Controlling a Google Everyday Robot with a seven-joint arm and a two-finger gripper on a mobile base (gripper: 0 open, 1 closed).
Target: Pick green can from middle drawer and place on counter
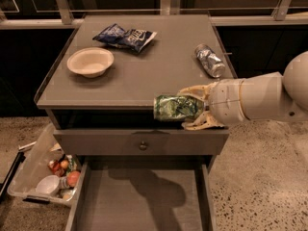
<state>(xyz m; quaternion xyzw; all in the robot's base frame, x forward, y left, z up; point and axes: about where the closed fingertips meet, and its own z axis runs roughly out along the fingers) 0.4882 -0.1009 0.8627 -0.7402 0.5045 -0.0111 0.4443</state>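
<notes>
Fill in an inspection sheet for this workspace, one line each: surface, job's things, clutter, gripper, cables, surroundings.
Surface: grey counter with a thin raised rim.
Job's things: green can held on its side in the air at the counter's front edge, not yet set down; middle drawer pulled open, floor bare.
Clutter: bowl, chip bag and a silver can lying on its side, all on the counter.
Gripper: gripper reaches in from the right, shut on the green can.
Cables: nothing seen.
Surroundings: bin of food items on the speckled floor at the left; closed drawer front with a knob.
</notes>
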